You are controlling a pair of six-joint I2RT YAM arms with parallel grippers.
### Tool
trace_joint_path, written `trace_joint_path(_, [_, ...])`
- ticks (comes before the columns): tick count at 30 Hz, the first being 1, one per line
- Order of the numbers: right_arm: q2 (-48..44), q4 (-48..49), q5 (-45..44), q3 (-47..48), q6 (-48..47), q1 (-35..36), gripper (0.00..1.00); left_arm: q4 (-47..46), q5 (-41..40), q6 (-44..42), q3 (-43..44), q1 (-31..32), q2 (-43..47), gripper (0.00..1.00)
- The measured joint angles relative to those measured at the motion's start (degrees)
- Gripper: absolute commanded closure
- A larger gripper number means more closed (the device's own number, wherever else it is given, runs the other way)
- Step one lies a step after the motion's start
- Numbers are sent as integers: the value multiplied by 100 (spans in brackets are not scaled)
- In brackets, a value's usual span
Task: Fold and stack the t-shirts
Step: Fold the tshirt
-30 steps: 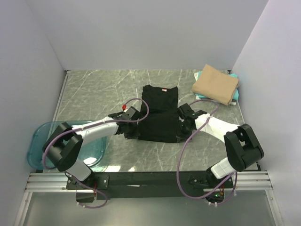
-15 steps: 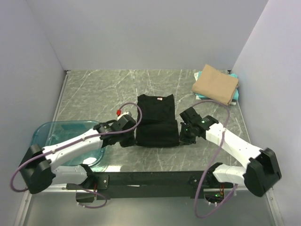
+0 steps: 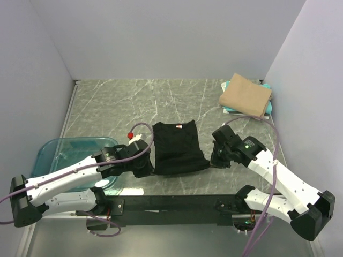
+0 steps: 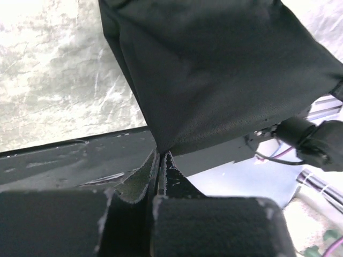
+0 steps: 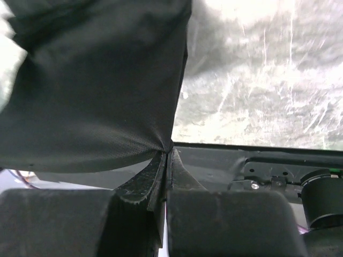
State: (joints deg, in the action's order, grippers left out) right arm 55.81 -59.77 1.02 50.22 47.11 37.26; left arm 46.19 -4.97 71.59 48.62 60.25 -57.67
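Now, mid-fold I judge: left gripper point(image 3: 146, 163), right gripper point(image 3: 211, 159) each clenched on black t-shirt point(image 3: 174, 147) near corner. Next needs even lift, hem carried far.

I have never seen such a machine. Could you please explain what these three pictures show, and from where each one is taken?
The machine is a left arm and a right arm, bolted at the near edge of a marble table. One picture looks down from above; the other two come from a camera on each wrist. The left hand and the right hand are each shut on a near corner of a black t-shirt. A folded tan shirt lies at the far right on something teal, and a clear blue tub sits at the left.
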Motion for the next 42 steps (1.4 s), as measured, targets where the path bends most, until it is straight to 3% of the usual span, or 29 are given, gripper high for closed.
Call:
trace_joint_path(9, [302, -81, -540, 754, 17, -85, 100, 63, -262, 59, 509, -127, -387, 100])
trace_joint_path(18, [1025, 125, -691, 1381, -256, -509, 100, -409, -85, -485, 678, -1204, -717, 100])
trace_joint_path(42, [3718, 706, -566, 3237, -1427, -1504, 100, -1384, 920, -1665, 1082, -2857, -2275, 100])
